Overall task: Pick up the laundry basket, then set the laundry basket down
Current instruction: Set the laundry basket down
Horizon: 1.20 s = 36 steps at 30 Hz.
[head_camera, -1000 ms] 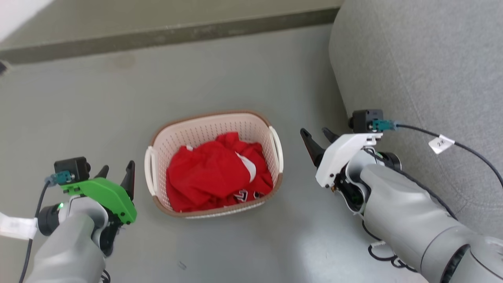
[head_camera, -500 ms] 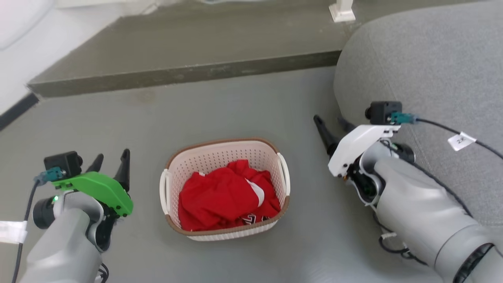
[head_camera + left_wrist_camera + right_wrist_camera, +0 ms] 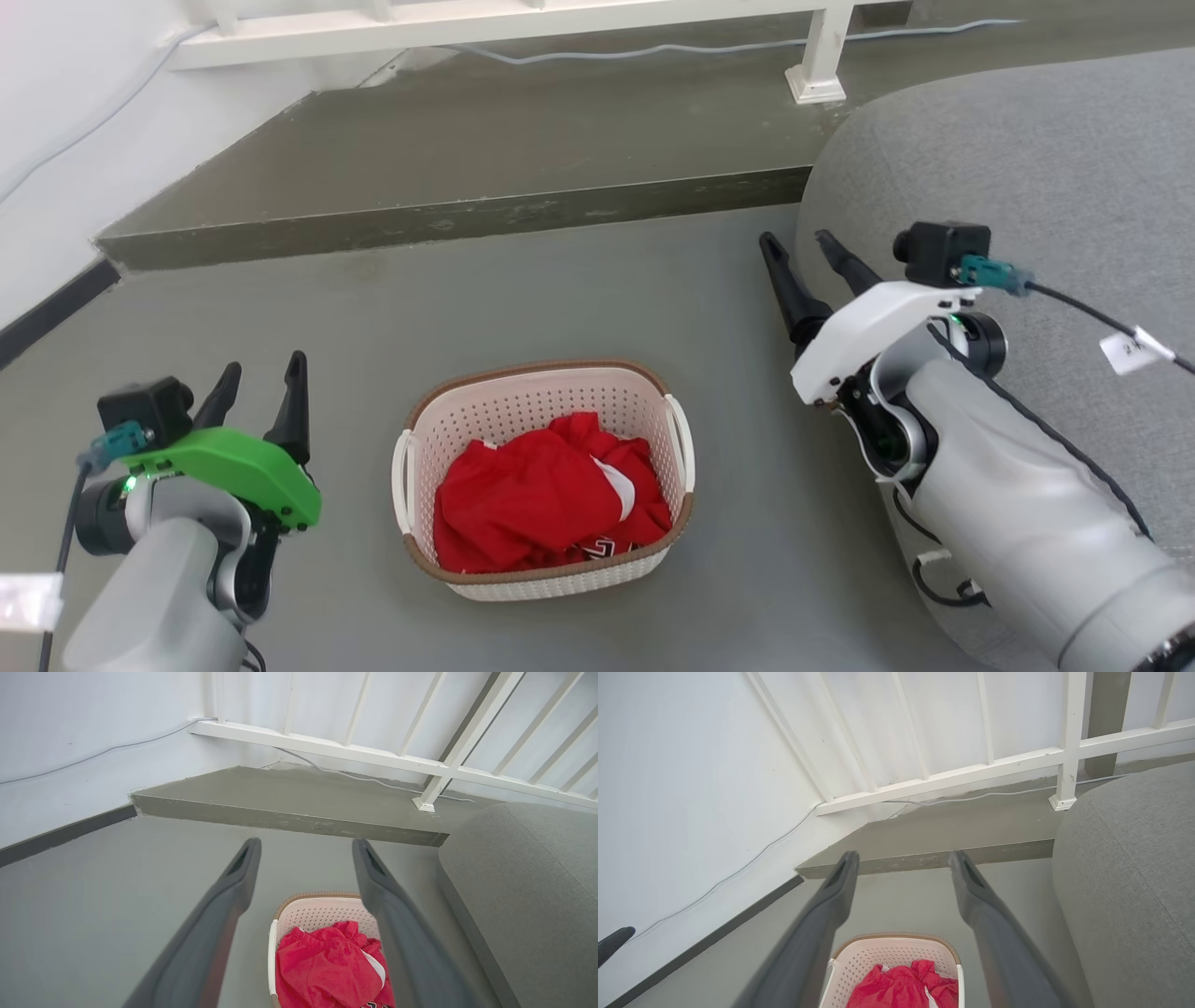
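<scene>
At the lower left of the head view, the left claw (image 3: 264, 366) has two long, dark, tapering fingers (image 3: 291, 401) on a bright green cover (image 3: 233, 462). A black camera block (image 3: 145, 409) sits on the cover, with a teal plug (image 3: 112, 439) and a black cable (image 3: 65, 551). A small green light (image 3: 124, 483) glows beneath, and a white tag (image 3: 23, 602) shows at the frame's edge. The left forearm (image 3: 159, 597) is smooth pale grey.

At the right, the right claw (image 3: 795, 239) has the same dark fingers on a white cover (image 3: 873, 327) with small dark screws. Its camera (image 3: 934, 254) is black too, with a teal connector (image 3: 990, 273) and a tagged black lead (image 3: 1074, 303). A thin black wire runs along the grey right forearm (image 3: 1018, 523).
</scene>
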Available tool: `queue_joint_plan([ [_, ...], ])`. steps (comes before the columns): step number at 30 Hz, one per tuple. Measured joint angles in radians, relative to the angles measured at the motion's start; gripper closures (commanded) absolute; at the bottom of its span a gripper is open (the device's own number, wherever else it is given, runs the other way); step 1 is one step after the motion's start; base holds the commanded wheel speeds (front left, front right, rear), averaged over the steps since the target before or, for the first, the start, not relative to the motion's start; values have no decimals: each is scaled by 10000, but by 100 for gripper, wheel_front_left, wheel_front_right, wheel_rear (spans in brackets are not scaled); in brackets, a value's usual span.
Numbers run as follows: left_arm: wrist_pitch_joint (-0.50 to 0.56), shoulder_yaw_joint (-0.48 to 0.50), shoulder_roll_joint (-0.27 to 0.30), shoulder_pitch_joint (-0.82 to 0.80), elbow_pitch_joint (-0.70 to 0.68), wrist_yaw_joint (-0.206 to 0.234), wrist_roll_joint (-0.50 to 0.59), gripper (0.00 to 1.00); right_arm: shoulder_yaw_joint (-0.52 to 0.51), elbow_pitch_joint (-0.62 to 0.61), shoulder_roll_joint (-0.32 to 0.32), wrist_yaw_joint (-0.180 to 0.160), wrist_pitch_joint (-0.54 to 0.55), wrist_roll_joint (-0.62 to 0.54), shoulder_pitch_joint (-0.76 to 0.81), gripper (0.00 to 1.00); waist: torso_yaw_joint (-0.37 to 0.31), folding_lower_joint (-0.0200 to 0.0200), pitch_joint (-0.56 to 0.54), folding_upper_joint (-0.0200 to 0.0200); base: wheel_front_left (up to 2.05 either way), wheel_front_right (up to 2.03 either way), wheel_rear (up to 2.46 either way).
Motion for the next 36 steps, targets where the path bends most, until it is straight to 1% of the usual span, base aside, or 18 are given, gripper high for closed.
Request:
queue_joint_plan([
  [4, 0, 430, 10, 477, -729, 144, 389, 0, -690, -901, -90, -330, 0, -685, 551, 0, -29, 0, -48, 0, 0, 0, 0],
  [5, 0, 675, -2, 684, -1078, 236, 537, 0, -945, -1296, -128, -416, -2, -1053, 835, 0, -47, 0, -64, 0, 0, 0, 0],
  [6, 0, 830, -21, 801, -1289, 316, 602, 0, -1087, -1505, -140, -430, -2, -1210, 1023, 0, -55, -1, -72, 0, 0, 0, 0],
  [8, 0, 1091, -69, 1011, -1684, 424, 886, 0, -1442, -1894, -161, -579, -2, -1538, 1428, 0, -68, 0, -90, 0, 0, 0, 0],
  [11, -10, 1484, -196, 1339, -2270, 658, 1212, 0, -1833, -2412, -217, -608, -2, -1948, 2031, 0, -80, 0, -121, 0, 0, 0, 0],
  [14, -27, 1760, -295, 1794, -2673, 842, 1586, 0, -2067, -2842, -217, -738, -2, -2385, 2630, 0, -93, 0, -142, 0, 0, 0, 0],
  [18, -27, 2042, -479, 2245, -3317, 968, 2127, 0, -2487, -3549, -276, -765, -2, -3014, 3130, 0, -71, 0, -145, 0, 0, 0, 0],
  [23, -27, 2543, -692, 2661, -3992, 1106, 2637, 0, -2673, -4153, -268, -840, -2, -3651, 3770, 0, -22, 0, -134, 0, 0, 0, 0],
  [36, -27, 3187, -1344, 3751, -4865, 1154, 3342, 0, -3193, -4922, -2, -853, -2, -4614, 5051, 0, -79, 0, -146, 0, 0, 0, 0],
])
